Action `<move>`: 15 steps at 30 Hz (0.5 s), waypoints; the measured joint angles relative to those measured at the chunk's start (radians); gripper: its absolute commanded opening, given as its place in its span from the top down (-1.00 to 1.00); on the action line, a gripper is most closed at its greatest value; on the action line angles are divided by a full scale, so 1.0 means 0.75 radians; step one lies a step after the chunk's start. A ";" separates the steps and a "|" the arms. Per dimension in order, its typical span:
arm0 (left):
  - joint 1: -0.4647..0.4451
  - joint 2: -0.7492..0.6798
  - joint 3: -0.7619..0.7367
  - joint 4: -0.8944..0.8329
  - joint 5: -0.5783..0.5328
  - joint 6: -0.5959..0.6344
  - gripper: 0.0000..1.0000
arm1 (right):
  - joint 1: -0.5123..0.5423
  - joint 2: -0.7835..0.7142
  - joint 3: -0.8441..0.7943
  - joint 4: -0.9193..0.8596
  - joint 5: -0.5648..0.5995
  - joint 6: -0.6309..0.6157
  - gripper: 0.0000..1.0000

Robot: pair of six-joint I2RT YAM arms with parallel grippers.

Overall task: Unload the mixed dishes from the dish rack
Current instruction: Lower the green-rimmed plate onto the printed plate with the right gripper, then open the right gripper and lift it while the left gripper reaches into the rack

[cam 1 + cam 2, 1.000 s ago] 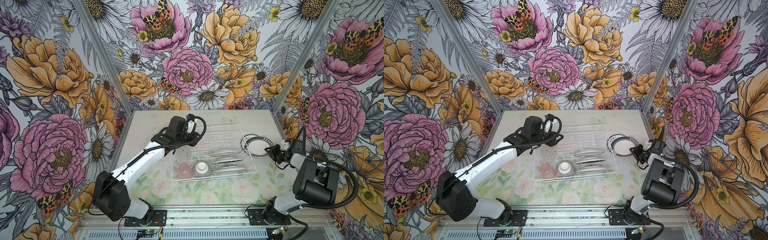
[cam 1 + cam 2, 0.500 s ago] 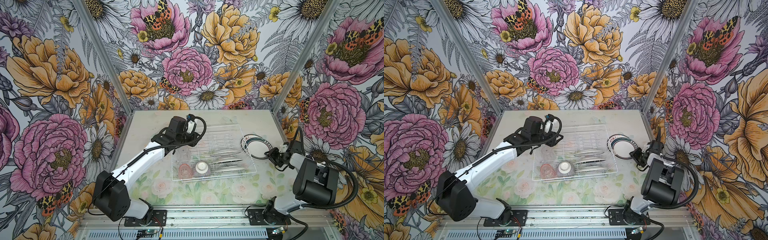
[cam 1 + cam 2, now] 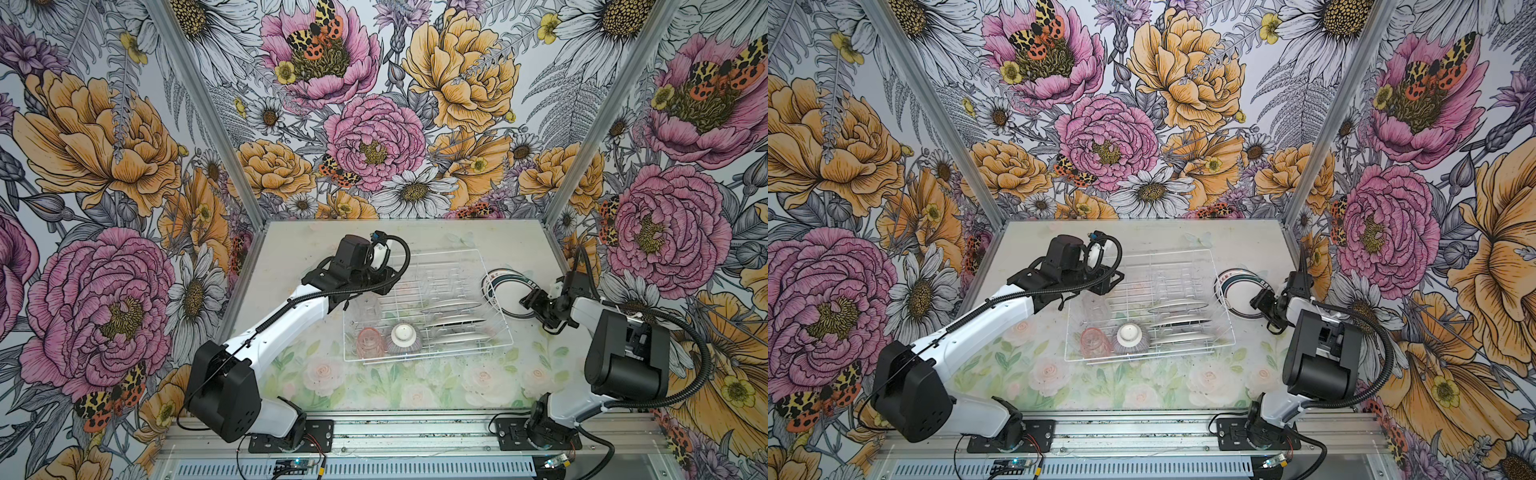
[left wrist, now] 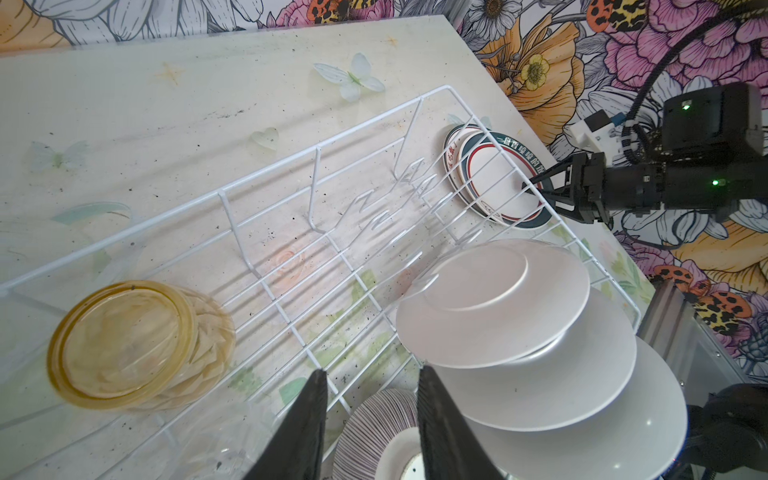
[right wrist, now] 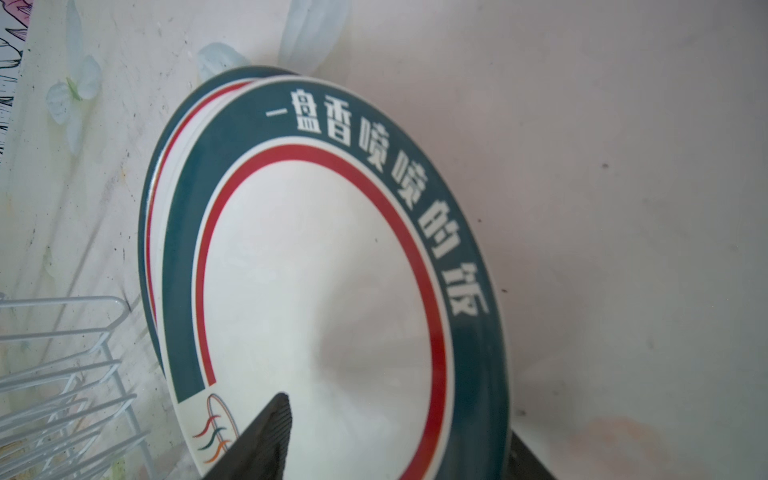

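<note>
The right jaws have spread apart over the last second. They now straddle the right edge of the top plate [image 5: 332, 291] at centre right in both top views without clamping it, though I cannot tell whether a pad still touches it.

Nearest, in the lower left corner of the dish rack [image 3: 428, 352], the pink tumbler [image 3: 369, 341] stands just beside the striped bowl [image 3: 403, 337], which is upside down with its foot up. To their right, three plates [image 4: 494, 303] stand on edge between the prongs, one behind another.

Farther back on the rack's left side is what looks like the clear tumbler [image 3: 368, 305], faint through the wires. The amber tumbler [image 4: 137, 345] shows in the left wrist view. The left jaws hover over that end of the rack, partly open with nothing between them.

Outside the rack, the top plate lies on a second plate [image 4: 453, 158] on the bench [image 3: 291, 257], shifted toward the right arm.
</note>
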 measured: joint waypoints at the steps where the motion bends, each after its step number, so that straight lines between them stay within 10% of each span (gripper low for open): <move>1: 0.003 0.000 -0.001 0.001 0.001 0.000 0.23 | 0.010 0.007 0.009 -0.001 0.014 0.004 -0.38; 15: 0.018 0.000 -0.001 0.001 0.010 0.000 0.24 | 0.076 0.095 0.101 -0.008 0.092 0.034 -0.50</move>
